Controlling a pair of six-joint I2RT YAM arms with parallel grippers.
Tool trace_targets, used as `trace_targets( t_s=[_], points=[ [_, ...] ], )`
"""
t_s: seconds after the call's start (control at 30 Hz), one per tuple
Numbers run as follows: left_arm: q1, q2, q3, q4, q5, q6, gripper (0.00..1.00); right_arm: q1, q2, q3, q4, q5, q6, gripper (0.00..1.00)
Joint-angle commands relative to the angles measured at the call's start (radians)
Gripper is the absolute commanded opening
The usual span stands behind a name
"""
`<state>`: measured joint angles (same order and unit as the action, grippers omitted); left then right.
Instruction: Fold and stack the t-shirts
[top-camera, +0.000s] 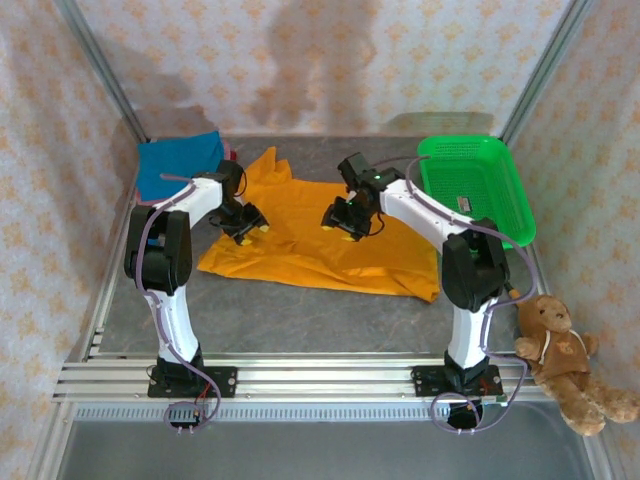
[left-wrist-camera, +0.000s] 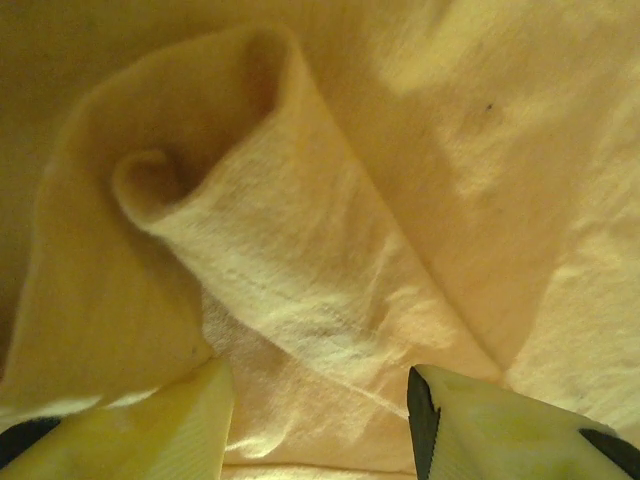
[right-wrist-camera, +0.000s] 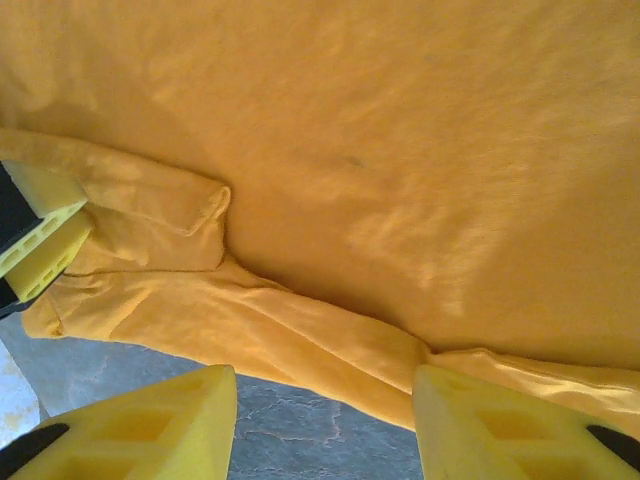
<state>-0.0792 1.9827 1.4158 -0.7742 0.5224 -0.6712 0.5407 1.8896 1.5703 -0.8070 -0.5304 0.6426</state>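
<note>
Top external: orange t-shirt (top-camera: 300, 255) lies spread across the table (top-camera: 300, 320); blue t-shirt (top-camera: 175, 165) sits at the far-left corner.
Left wrist: left gripper (left-wrist-camera: 320, 420) is spread over a rolled fold (left-wrist-camera: 280, 250). Right wrist: right gripper (right-wrist-camera: 325, 420) is spread above the hem (right-wrist-camera: 300, 340). The cloth is judged light and limp; pinch at the edges.

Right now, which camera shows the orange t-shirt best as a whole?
The top external view: the whole orange t-shirt lies spread on the table, most of its outline visible. The left wrist view gives a close-up of a rolled fold; the right wrist view, a bunched edge over the grey table.
</note>
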Motion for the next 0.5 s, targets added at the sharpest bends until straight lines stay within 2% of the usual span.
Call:
trace_targets(
  t_s=[0.0, 0.27, 0.47],
  points=[
    [-0.01, 0.003, -0.007, 0.075, 0.02, -0.046, 0.51, -0.021, -0.071, -0.021, 0.012, 0.026, 0.001, 0.49],
    [-0.021, 0.055, 0.032, 0.056, 0.009, -0.051, 0.51, -0.053, -0.112, -0.076, 0.012, 0.026, -0.008, 0.5],
    [-0.028, 0.019, 0.006, 0.044, -0.017, -0.052, 0.53, -0.055, -0.114, -0.087, 0.018, 0.021, -0.008, 0.5]
  ],
)
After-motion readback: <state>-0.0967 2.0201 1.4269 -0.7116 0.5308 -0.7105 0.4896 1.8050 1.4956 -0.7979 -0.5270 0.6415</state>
